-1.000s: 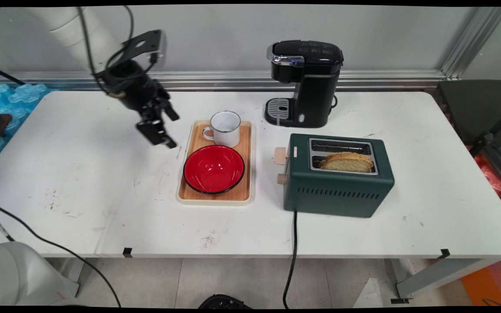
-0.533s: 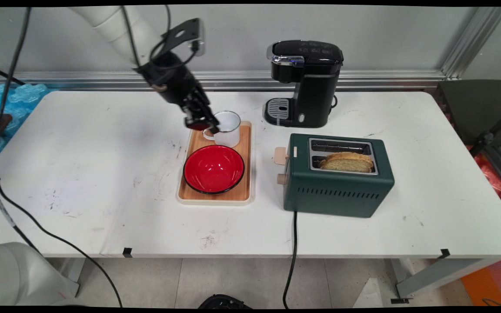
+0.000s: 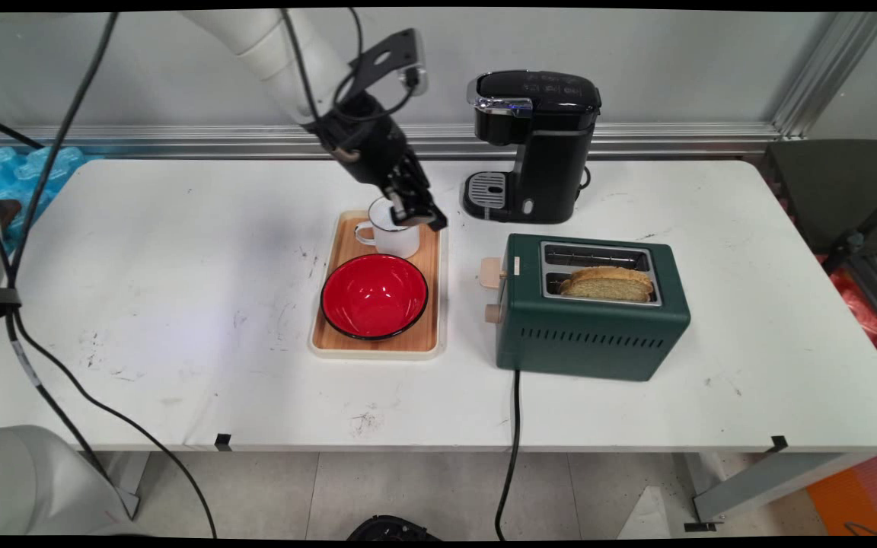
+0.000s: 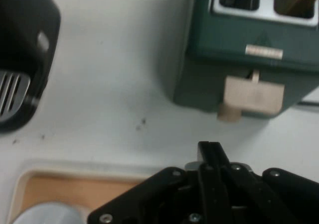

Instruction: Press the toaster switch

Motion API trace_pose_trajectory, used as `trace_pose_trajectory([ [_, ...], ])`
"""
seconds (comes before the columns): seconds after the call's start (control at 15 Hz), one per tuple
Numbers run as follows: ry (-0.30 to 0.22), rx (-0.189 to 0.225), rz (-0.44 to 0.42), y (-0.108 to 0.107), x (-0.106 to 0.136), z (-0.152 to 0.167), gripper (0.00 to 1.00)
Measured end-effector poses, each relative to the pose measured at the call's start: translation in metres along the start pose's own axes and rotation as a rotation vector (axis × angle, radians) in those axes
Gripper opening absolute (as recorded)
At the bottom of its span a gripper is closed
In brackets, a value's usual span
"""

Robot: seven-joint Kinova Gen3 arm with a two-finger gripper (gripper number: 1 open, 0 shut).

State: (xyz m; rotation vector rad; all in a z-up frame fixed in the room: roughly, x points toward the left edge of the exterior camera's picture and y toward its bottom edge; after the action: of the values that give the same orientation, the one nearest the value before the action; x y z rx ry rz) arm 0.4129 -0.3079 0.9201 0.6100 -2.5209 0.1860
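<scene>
My black gripper (image 3: 421, 217) hangs just above the right rim of a white enamel mug (image 3: 395, 239), which stands at the far end of a wooden tray (image 3: 428, 344). In the hand view the two fingers meet in one narrow black tip, so the gripper (image 4: 211, 152) is shut with nothing in it. That view looks past the tray's corner (image 4: 60, 186) and the mug's rim (image 4: 42, 215) toward the green toaster (image 4: 209, 69) and its beige lever (image 4: 253, 95). A red bowl (image 3: 374, 295) fills the tray's near half.
A black coffee maker (image 3: 541, 144) stands behind and right of the tray. The green toaster (image 3: 591, 335) sits to the tray's right with a slice of bread (image 3: 606, 283) in its near slot. Its black cord (image 3: 515, 426) runs off the table's front edge.
The arm has swung from the table's left side rightward, and the gripper has passed from beside the tray to over the mug's right rim. Nothing on the table has moved.
</scene>
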Motion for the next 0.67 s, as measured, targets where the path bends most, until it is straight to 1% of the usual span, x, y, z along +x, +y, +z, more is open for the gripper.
trace_pose_trajectory([
  [0.33, 0.017, -0.020, 0.010, 0.006, 0.017, 0.016, 0.00],
  [0.67, 0.018, -0.039, 0.022, 0.013, 0.029, 0.031, 0.00],
])
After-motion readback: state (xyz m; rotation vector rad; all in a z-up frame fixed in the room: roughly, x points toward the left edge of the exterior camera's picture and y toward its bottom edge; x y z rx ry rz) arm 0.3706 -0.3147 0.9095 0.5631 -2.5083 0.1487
